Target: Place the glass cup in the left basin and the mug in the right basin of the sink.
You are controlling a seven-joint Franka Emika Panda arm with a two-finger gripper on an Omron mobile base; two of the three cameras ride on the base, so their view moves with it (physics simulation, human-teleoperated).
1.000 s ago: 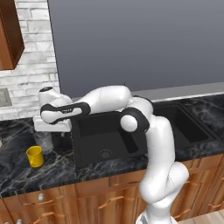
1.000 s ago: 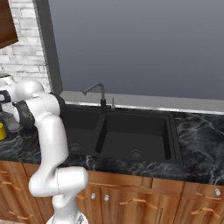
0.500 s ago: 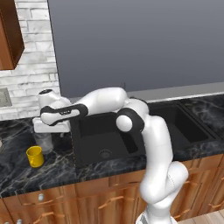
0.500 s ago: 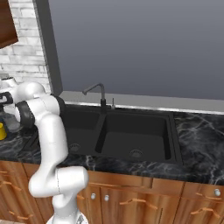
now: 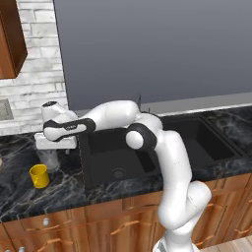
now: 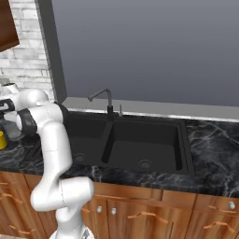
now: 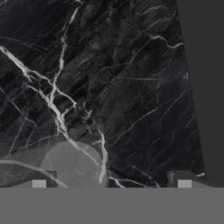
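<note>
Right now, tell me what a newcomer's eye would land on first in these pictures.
First the white arm, stretched far to the left across the black sink, its gripper down over the glass cup on the marbled counter. Next the bright yellow mug, standing just in front of the cup. Both sink basins lie empty under the thin dark faucet.

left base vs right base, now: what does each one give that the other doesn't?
Left base view: the whole yellow mug on the counter, and the glass cup standing right under the gripper.
Right base view: the faucet in full, and the drains of the left basin and the right basin.
Both: the black sink and the arm reaching left over the counter.
</note>
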